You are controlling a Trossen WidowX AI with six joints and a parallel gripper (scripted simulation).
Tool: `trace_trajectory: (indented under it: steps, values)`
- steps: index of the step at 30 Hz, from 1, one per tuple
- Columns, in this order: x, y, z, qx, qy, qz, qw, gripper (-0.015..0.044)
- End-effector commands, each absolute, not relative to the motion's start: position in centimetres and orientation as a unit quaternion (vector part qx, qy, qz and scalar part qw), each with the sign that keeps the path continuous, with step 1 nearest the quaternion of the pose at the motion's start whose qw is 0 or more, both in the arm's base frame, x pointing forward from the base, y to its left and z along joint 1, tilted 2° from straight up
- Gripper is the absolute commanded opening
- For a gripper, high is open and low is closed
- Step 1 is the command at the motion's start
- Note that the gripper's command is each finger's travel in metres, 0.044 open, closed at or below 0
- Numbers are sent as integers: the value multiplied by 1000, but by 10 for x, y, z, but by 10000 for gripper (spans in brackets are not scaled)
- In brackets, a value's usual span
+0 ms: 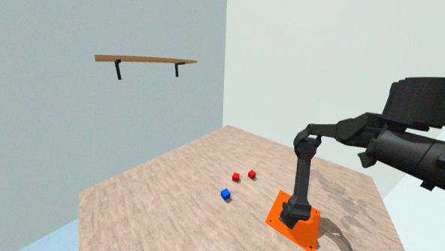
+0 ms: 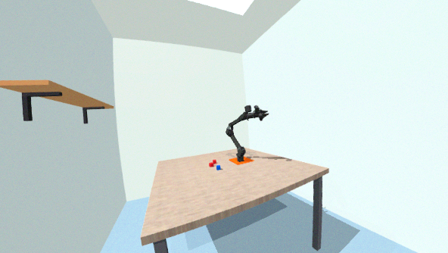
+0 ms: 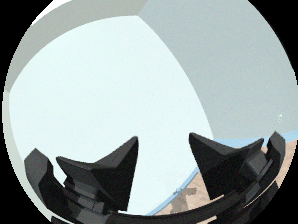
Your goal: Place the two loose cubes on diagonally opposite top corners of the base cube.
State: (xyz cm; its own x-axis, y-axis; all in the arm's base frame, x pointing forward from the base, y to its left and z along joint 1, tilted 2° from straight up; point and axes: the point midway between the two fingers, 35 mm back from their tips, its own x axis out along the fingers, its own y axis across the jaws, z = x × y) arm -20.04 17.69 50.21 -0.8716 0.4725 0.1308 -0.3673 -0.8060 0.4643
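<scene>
Two red cubes, one (image 1: 235,176) (image 2: 211,164) nearer the blue cube in the top view and the other (image 1: 252,174) (image 2: 214,161) beyond it, rest on the table apart from each other. The blue cube (image 1: 225,194) (image 2: 218,167), which looks slightly larger, stands on the table close by. Nothing is on top of it. My gripper (image 2: 266,114) (image 3: 164,138) is open and empty, high above the table and on the far side of the arm's base from the cubes. Its fingers are out of frame in the top view. No cube shows in the wrist view.
The arm stands on an orange base plate (image 1: 272,218) (image 2: 247,161) on the wooden table (image 1: 150,210) (image 2: 189,189), to the right of the cubes. A wooden shelf (image 1: 146,59) (image 2: 34,83) is on the left wall. The wrist view shows mostly walls, with some table at lower right.
</scene>
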Motion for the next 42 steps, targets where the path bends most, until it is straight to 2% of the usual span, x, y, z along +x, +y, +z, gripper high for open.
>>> trace_trajectory:
  steps: [1,23,42]
  values:
    - [-187,207,488,98,194,933,287,265]
    - [-68,313,419,-55,107,833,541,265]
    - [72,332,355,-223,102,700,671,265]
